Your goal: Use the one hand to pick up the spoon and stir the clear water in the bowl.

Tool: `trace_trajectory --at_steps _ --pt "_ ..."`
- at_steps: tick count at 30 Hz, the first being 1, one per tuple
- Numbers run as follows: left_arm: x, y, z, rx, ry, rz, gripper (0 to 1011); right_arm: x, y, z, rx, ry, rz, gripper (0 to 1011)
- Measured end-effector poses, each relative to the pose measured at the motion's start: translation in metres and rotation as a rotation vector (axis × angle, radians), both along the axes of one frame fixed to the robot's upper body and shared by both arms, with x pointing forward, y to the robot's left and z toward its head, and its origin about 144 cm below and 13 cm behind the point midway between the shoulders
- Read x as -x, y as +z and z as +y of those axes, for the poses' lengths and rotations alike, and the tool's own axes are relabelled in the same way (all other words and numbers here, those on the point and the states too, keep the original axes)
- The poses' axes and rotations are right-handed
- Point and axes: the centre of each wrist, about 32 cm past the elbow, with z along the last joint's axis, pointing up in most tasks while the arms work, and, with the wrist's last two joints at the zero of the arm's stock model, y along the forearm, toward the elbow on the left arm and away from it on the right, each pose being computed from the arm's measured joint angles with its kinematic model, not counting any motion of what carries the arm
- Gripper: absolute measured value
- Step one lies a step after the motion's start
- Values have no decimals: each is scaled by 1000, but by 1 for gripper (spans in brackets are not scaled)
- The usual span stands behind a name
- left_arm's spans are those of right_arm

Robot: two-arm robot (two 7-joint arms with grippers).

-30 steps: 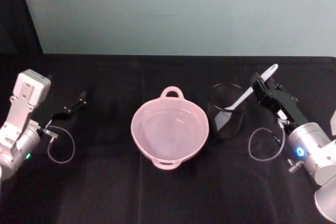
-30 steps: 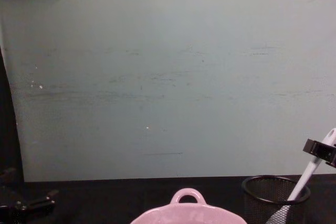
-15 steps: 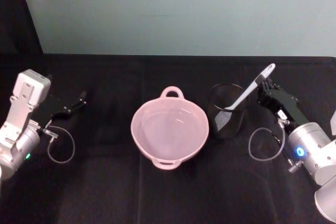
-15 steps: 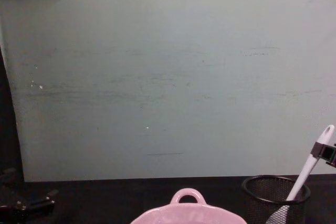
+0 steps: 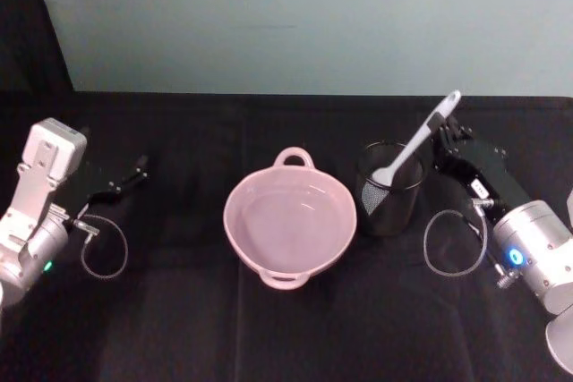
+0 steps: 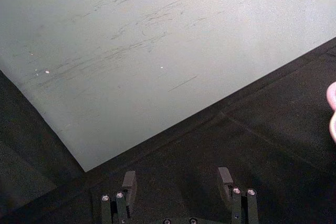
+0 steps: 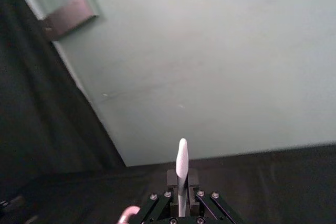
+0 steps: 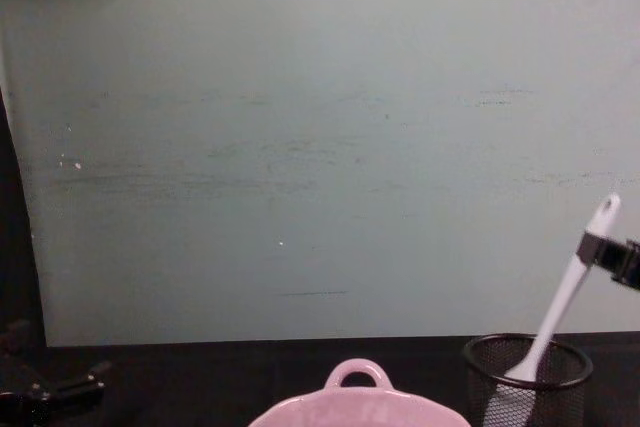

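Note:
The pale white spoon [image 5: 411,146] leans out of a black wire-mesh cup [image 5: 390,200], its scoop end near the cup's rim. My right gripper [image 5: 441,132] is shut on the spoon's upper handle, just right of the cup. In the chest view the right gripper [image 8: 600,250] holds the spoon [image 8: 563,297] above the cup [image 8: 527,379]. In the right wrist view the handle [image 7: 181,171] stands clamped between the jaws. The pink bowl [image 5: 289,221] with clear water sits at the table's middle, left of the cup. My left gripper [image 5: 132,174] is parked open at the far left.
A black cloth covers the table [image 5: 286,328], with a pale green wall [image 5: 295,15] behind it. Loose cable loops hang by both wrists, one near the left arm [image 5: 103,248] and one by the right [image 5: 448,243]. The bowl's rim [image 8: 355,405] shows low in the chest view.
My right gripper has risen and shifted slightly left with the spoon. The spoon's scoop end has come up from deep in the mesh cup to near its rim. The left arm is unmoved.

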Motion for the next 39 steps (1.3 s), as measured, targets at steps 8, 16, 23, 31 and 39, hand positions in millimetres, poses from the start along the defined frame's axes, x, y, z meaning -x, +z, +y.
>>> trace_trajectory --at_steps 8,16,23,31,39 --pt "0 0 0 0 0 0 1011 10 29 -2 129 76 -97 109" --pt "0 0 0 0 0 0 1011 17 65 -8 291 176 -179 109" --pt "0 0 0 0 0 0 1011 17 97 -10 375 257 -232 109" --pt "0 0 0 0 0 0 1011 10 127 -2 392 353 -258 109" --pt "0 0 0 0 0 0 1011 1 133 17 371 456 -240 109"
